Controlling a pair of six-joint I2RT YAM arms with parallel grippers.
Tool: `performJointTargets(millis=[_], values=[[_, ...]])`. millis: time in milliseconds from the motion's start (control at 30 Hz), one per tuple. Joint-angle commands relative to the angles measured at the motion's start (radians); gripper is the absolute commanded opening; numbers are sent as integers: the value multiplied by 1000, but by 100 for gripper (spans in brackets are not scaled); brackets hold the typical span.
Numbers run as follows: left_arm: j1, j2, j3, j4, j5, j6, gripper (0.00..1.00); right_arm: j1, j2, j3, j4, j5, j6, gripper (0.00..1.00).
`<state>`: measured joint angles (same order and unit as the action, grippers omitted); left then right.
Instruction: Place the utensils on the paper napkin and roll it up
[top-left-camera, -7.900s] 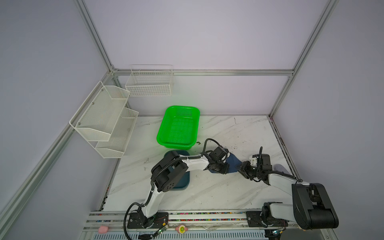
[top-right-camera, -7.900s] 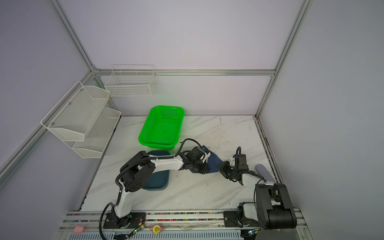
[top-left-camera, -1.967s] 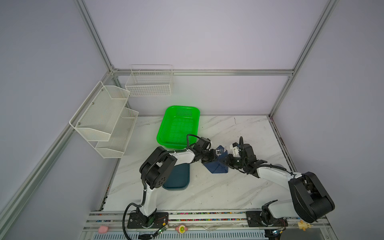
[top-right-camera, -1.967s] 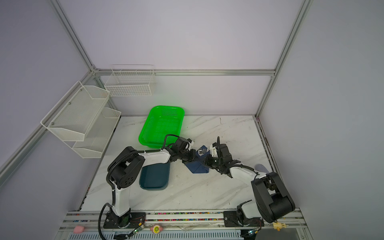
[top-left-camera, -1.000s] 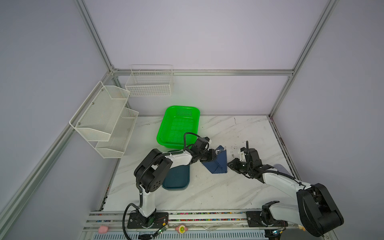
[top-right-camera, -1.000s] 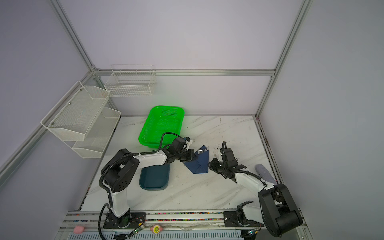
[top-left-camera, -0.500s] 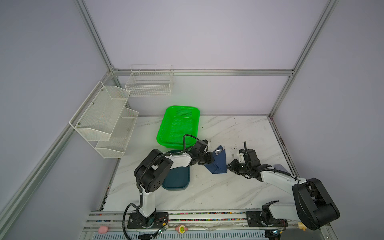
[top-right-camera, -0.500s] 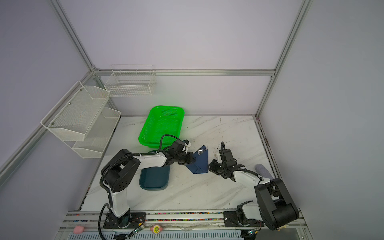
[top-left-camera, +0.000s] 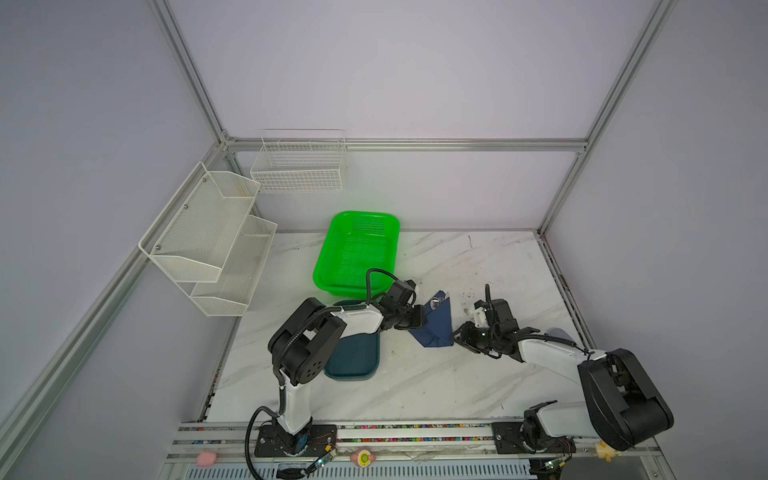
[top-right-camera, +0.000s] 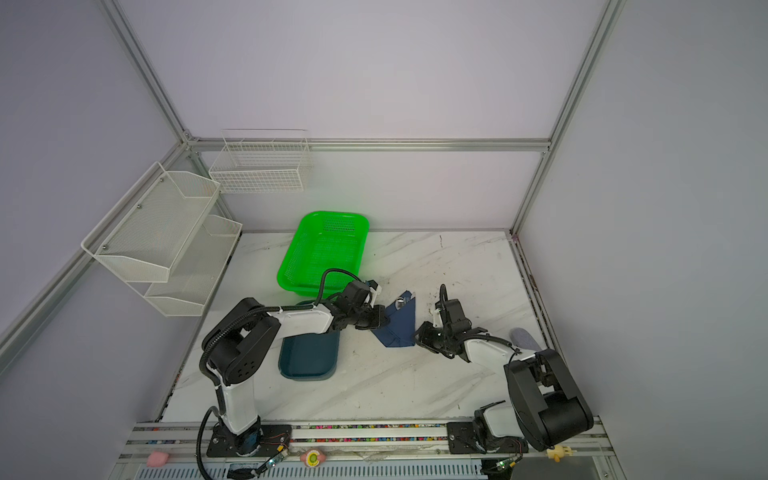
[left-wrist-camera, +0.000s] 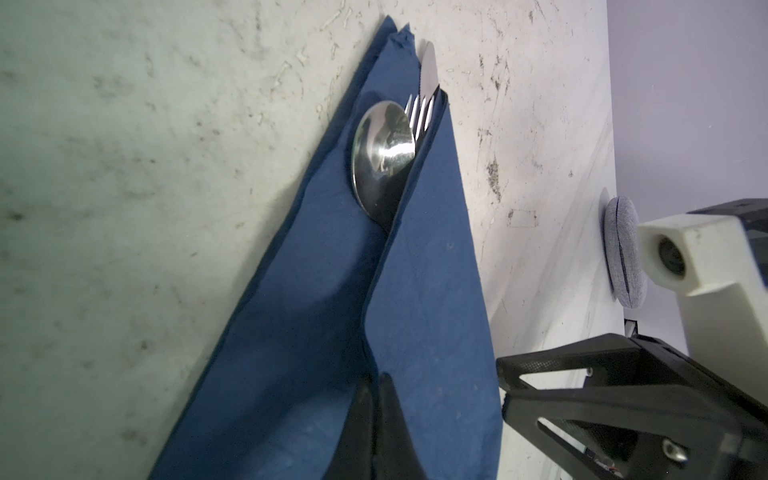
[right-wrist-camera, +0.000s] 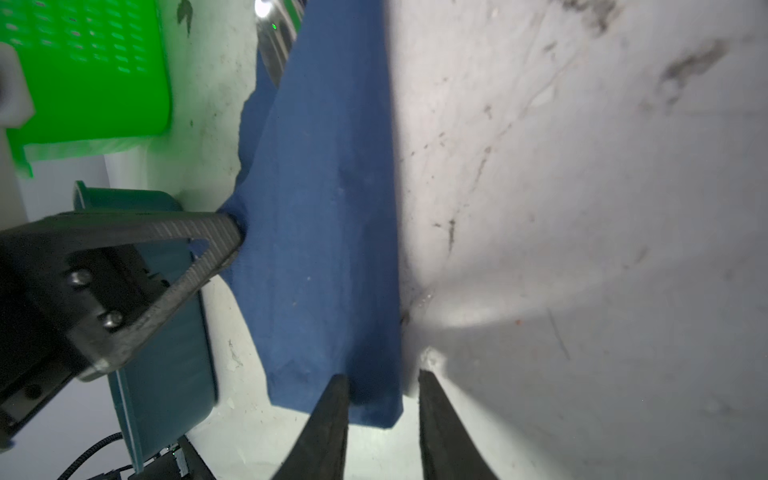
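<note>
Left wrist view: left gripper (left-wrist-camera: 376, 382) clamps folded navy paper napkin (left-wrist-camera: 316, 299) over silver metal utensils (left-wrist-camera: 384, 153); rolling seems underway. Right gripper (right-wrist-camera: 382, 374), fingers apart at its corner, should pinch and roll.

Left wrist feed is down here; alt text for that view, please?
The navy paper napkin lies folded over the utensils on the marble table, spoon bowl, fork tines and knife tip poking out one end. The left gripper is shut on its fold; the right gripper sits alongside.
</note>
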<state>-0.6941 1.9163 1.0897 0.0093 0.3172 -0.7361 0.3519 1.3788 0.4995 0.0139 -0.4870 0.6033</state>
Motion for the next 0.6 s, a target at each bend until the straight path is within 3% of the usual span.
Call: performJointTargets(millis=[0,233,400,500,567], values=[[2,-22,-29,3,-8,38,0,9,27,13,-5,-10,-20,32],[1,-20,-22,4,-4,40,0,42,71,63,-125,101,-54,31],[0,-26,-28,12,8,42,0,45,-31,100,-190,166,-51,31],[-2,-33,-30,17,11,50,0,44,-100,111,-159,114,-42,29],[-4,-38,-30,18,16,53,0,44,-119,101,-99,36,-22,23]])
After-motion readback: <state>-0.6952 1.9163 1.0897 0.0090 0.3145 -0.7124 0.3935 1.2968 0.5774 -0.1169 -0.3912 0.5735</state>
